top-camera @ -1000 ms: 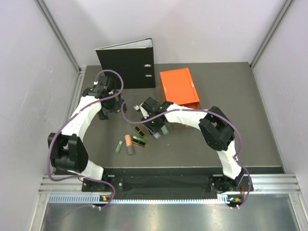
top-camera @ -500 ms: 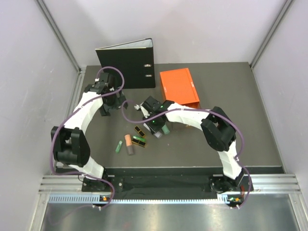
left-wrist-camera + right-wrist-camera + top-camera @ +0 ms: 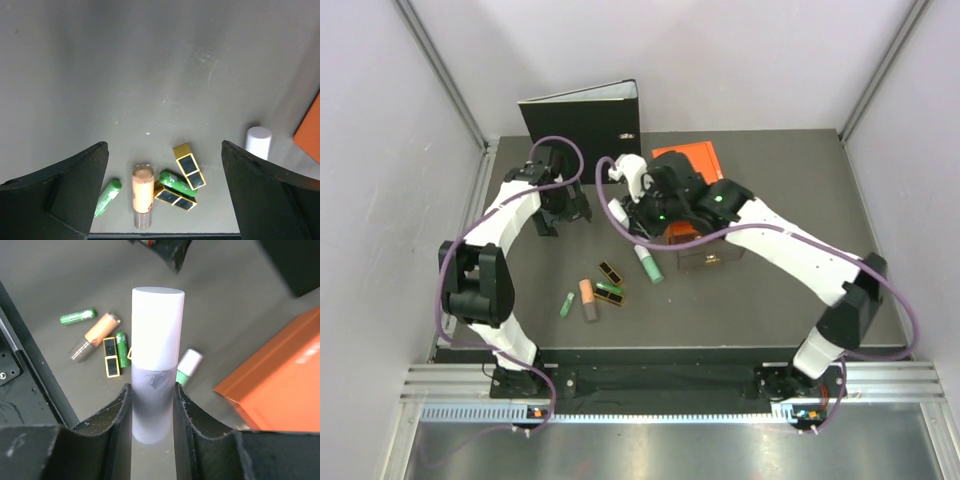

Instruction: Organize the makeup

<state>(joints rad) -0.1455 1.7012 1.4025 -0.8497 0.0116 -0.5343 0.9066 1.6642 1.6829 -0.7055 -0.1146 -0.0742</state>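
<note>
Right wrist: we see right gripper point(image 3: 152, 410) jaws clamped on lilac tube point(image 3: 157, 330), held above table point(image 3: 60, 285). Left gripper point(image 3: 162, 150) jaws wide apart above peach tube point(image 3: 143, 192), black cases point(image 3: 189, 165).

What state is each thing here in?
Left gripper, open, empty.
Right gripper, shut, loaded.
Lilac tube, clamped in it, aloft.
Mint tube, lying down.
Peach tube, lying down.
Green sticks, lying down.
Black cases, lying down.
Binder, standing upright.

Two green sticks point(image 3: 107, 198) point(image 3: 178, 183), two black cases point(image 3: 189, 165) point(image 3: 175, 198), three tubes point(image 3: 143, 195) point(image 3: 186, 368) point(image 3: 156, 365)
</note>
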